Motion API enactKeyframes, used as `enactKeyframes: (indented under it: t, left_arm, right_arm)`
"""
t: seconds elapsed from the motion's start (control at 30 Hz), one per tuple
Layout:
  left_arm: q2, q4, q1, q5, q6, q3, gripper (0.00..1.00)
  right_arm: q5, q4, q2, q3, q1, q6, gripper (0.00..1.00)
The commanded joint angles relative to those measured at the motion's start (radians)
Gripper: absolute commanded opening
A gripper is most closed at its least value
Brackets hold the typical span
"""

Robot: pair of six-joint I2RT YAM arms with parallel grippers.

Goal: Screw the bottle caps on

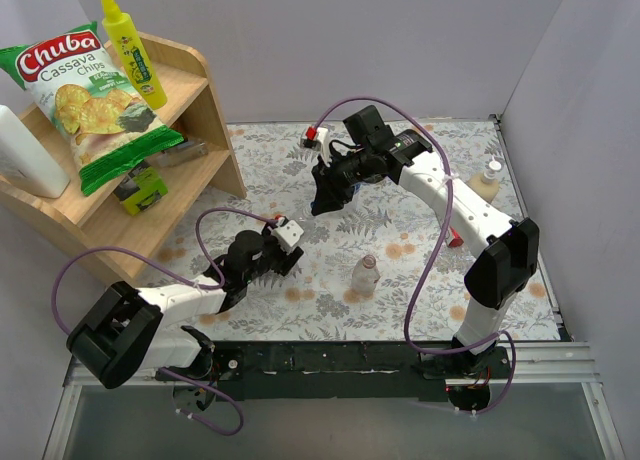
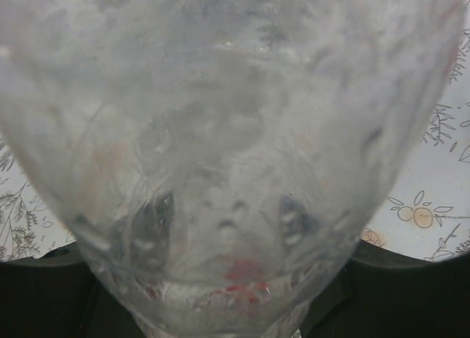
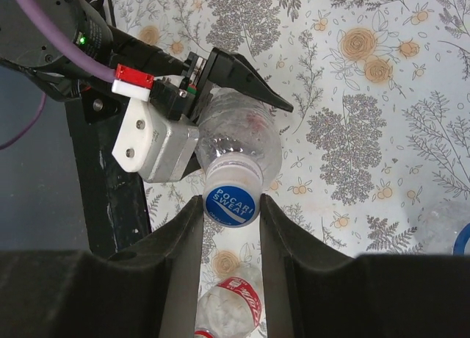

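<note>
1. The right gripper (image 3: 233, 206) has its jaws drawn narrow around the blue cap (image 3: 233, 197), and a pad appears to touch it on each side. The cap sits on the neck of the clear bottle (image 3: 239, 136).
2. The left gripper (image 1: 288, 258) is clamped on that bottle's body. It appears to hold the bottle lifted off the surface (image 3: 382, 132), with the neck aimed up at the right wrist camera. In the left wrist view the bottle fills nearly the whole frame.
3. The step in hand looks like threading this cap. Whether the threads have caught cannot be told.
4. Risk at the cap: if it sits crooked on the neck, turning could cross-thread it or pop it off. The pads hold only the rim, so they may skid round the plastic instead of turning it.
5. Risk at the bottle: it looks thin-walled. A twist or push from above could make it rotate or slide in the left gripper. Cap and bottle would then spin together and nothing would tighten. A harder squeeze could buckle the wall.
6. Risk around it: a red-labelled bottle (image 3: 229, 303) stands on the surface close below the cap in the right wrist view. A dropped cap or a lowered arm could topple it.
7. The two arms work close together, so a wide wrist turn could bring them into contact.
</note>
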Motion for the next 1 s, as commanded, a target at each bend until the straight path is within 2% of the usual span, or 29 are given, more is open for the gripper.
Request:
enactKeyframes:
  t: [0.0,0.27,0.33,0.37,0.63,0.8,0.93,0.97]
  left_arm:
    - [-0.053,0.182,-0.002,-0.134,0.019,0.082,0.00]
    - [-0.063,0.255,-0.002,-0.099,0.066,0.046,0.00]
    - [-0.070,0.321,-0.002,-0.082,0.123,0.019,0.00]
    - [-0.070,0.343,-0.002,-0.082,0.135,0.010,0.00]
    - [-0.066,0.427,-0.002,0.014,0.207,0.004,0.00]
    - [-0.045,0.369,-0.002,-0.064,0.082,0.068,0.00]
    - [-0.060,0.331,-0.002,-0.032,0.050,0.096,0.00]
    - [-0.057,0.335,-0.002,-0.047,0.039,0.101,0.00]
  right_arm:
    - [-0.028,-0.129,0.026,-0.034,0.043,0.062,0.12]
    - [-0.054,-0.149,0.040,-0.037,0.041,0.039,0.12]
    - [-0.069,-0.160,0.040,-0.040,0.038,0.023,0.08]
    - [-0.071,-0.160,0.038,-0.043,0.038,0.019,0.01]
    - [-0.057,-0.168,0.040,-0.054,0.037,0.004,0.01]
    - [-0.023,-0.143,0.031,-0.069,0.038,0.036,0.01]
    - [-0.026,-0.140,0.032,-0.077,0.040,0.050,0.01]
    - [-0.012,-0.140,0.035,-0.072,0.041,0.059,0.04]
